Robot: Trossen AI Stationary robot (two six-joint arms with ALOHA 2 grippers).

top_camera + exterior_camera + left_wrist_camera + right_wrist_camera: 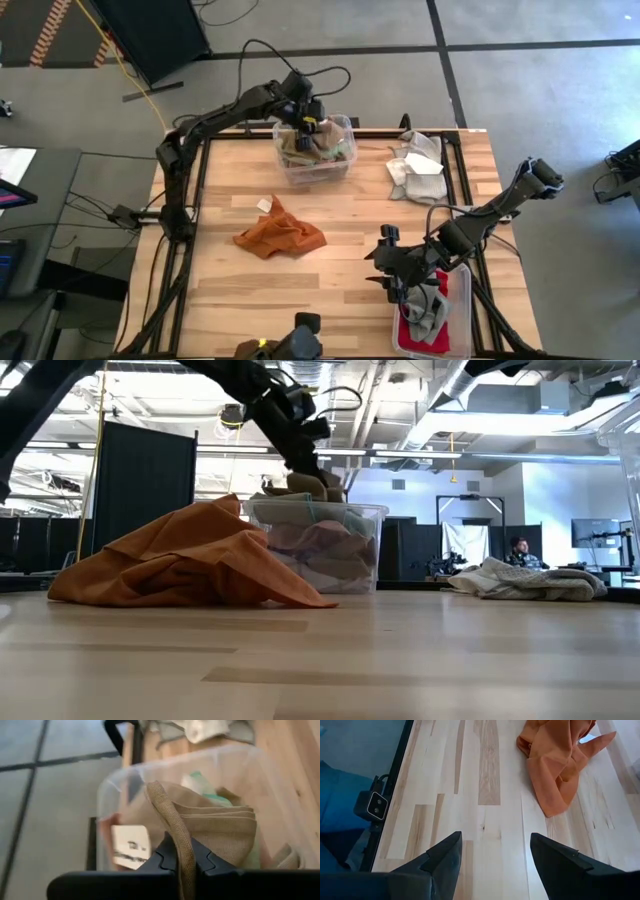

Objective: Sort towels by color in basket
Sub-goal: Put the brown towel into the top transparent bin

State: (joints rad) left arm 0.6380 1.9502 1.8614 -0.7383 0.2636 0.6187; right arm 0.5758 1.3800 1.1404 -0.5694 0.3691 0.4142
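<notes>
Holding the left claw [310,124] over the clear bin [340,168] at the bench's [330,270] far edge, I see it clenched on a tan towel [200,827], its pinched fold running lengthwise between the fingers. Right claw [492,855] is released over bare wood near the rust-orange towel [280,236]

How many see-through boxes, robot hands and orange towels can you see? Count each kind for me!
Clear bins: 2 (far bin, near bin)
Grippers: 2 (left gripper shut on a tan towel over the far bin, right gripper open above the table)
Orange towels: 1 (orange towel, loose on the table)
Total: 5
</notes>
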